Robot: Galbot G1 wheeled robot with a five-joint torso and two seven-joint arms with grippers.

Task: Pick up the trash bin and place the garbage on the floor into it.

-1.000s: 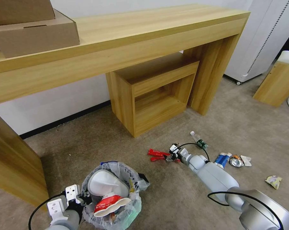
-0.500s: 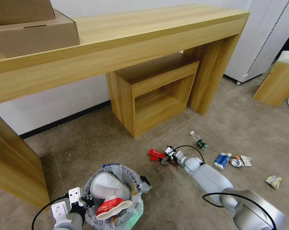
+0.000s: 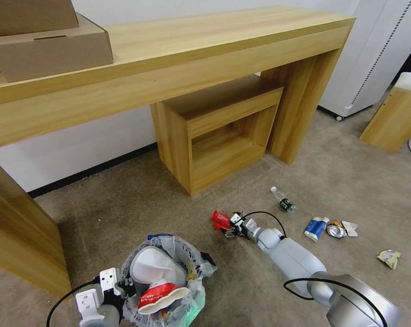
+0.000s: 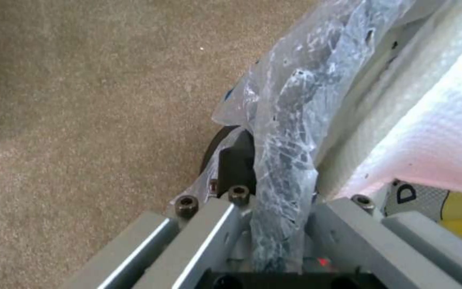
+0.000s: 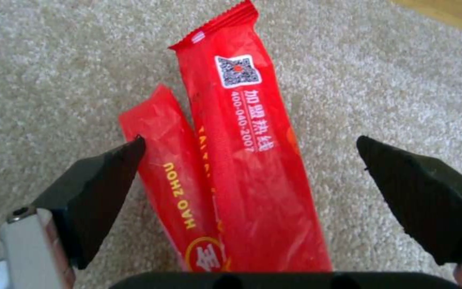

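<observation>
Over the last second the right hand (image 3: 227, 228) has slid along the red wrapper (image 5: 231, 160), fingers spread astride it, unclosed; the left hand (image 4: 274, 224) stays clamped on the trash bin (image 3: 169, 290) rim beside it.

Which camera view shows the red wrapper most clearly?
The right wrist view: the red wrapper lies on the carpet between the open fingers of the right gripper, with its printing readable. The head view shows it small, at the gripper's tip. The left wrist view looks at the trash bin instead.
</observation>
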